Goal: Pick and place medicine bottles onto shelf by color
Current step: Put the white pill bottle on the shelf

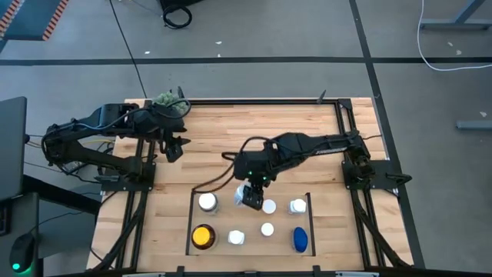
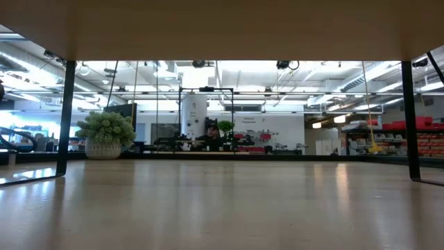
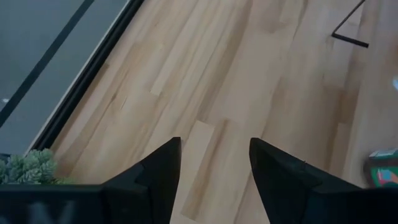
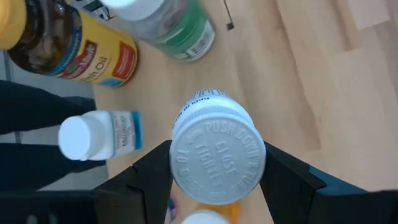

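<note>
My right gripper hangs over the far edge of the shelf, shut on a white-capped white medicine bottle. Inside the shelf's black rails stand a white-capped bottle, an amber yellow-capped one, several small white ones such as, and a blue one. The right wrist view shows the amber bottle, a green-labelled bottle and a small white bottle beyond the held one. My left gripper waits open over bare wood at the far left. My right gripper pinches the white bottle by the rim of its ribbed cap, one finger on each side. The fingers slant down from above. The bottle hangs below them with its cap toward the wrist and its labelled body pointing down at the wood, apparently lifted clear.
A green fuzzy plant ball sits at the table's far left corner, close behind my left arm. The middle and far right of the plank table are bare wood. Black frame rails run along the table's sides.
</note>
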Robot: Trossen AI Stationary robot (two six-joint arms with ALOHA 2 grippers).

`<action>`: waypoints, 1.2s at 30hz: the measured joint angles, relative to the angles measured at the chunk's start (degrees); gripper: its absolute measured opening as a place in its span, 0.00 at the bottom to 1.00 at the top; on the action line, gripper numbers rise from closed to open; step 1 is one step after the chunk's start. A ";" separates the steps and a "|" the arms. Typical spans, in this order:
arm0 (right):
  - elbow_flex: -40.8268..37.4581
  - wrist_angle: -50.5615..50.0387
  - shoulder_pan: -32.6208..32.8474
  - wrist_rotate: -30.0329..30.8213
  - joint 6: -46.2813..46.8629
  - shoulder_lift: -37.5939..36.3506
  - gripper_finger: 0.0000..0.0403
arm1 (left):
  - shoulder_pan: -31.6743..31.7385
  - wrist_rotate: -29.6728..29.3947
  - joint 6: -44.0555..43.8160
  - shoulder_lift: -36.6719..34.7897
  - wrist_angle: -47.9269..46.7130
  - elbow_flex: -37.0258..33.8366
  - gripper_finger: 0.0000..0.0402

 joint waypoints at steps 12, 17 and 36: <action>0.00 6.04 4.23 2.51 8.09 0.00 0.53 | 0.02 0.00 2.39 0.00 2.36 0.00 0.48; -0.01 6.37 4.11 3.41 5.35 0.04 0.53 | 0.02 0.02 2.36 0.00 2.32 0.00 0.49; -0.15 3.96 4.05 7.78 -8.74 0.09 0.53 | 0.02 2.19 -1.39 0.00 4.00 0.00 0.49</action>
